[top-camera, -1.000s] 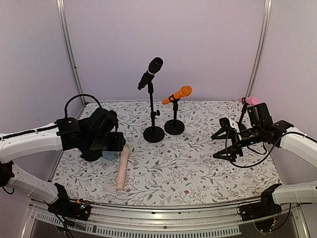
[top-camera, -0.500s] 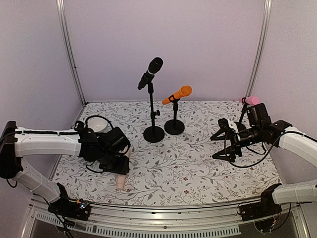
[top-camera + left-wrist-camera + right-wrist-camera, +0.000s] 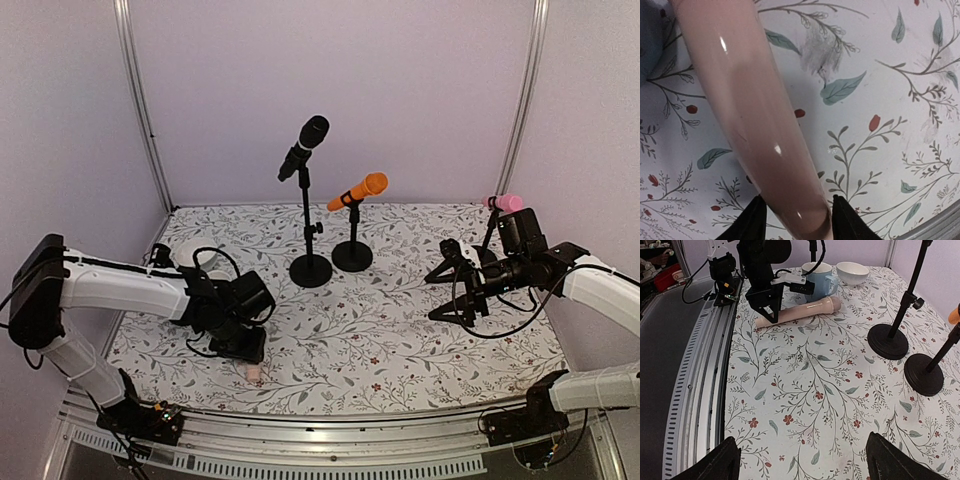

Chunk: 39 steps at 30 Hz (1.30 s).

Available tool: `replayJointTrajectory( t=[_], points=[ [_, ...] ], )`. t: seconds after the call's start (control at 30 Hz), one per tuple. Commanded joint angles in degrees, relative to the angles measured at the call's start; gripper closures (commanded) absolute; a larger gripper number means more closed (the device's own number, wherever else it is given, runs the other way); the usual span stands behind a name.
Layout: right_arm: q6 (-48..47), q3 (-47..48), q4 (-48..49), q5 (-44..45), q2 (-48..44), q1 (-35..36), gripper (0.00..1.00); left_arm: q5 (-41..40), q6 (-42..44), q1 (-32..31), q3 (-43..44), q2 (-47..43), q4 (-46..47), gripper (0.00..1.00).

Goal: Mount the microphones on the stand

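The pale beige-pink microphone [image 3: 800, 310] lies flat at the left front of the floral table [image 3: 400, 350], its long axis running near to far and its head toward the mug [image 3: 826, 277]. Directly over its tail end, the left gripper [image 3: 797, 226] straddles the barrel (whether it pinches yet cannot be told). The right gripper [image 3: 805, 460], well apart, gapes wide and empty. No lettering is legible.

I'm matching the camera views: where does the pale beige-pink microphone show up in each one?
Top external: the pale beige-pink microphone shows only its end, lower left, under the left gripper.
Left wrist: fills the left-centre, running diagonally.
Right wrist: lies upper centre.
Shared landmark: the left gripper straddling it.
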Motion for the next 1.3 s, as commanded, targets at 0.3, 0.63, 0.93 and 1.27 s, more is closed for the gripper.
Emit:
replayJointTrajectory(
  t=[0.3, 0.63, 0.93, 1.27],
  points=[
    [-0.3, 0.5, -0.1, 0.5, -0.9, 0.6, 0.12, 1.1, 0.6, -1.0, -1.2, 2.9, 2.8, 0.56],
    [-0.3, 0.4, -0.1, 0.6, -1.1, 0.5, 0.12, -0.3, 1.9, -2.3, 2.0, 8.0, 3.3, 0.54],
    [3.9, 3.7, 0.4, -0.1, -1.1, 0.5, 0.13, -4.7, 2.5, -6.7, 6.0, 1.0, -1.1, 0.74],
    [22.0, 22.4, -5.9, -0.2, 8.3, -0.3, 0.11, -6.8, 19.0, -16.3, 6.1, -6.5, 21.0, 0.82]
  ],
)
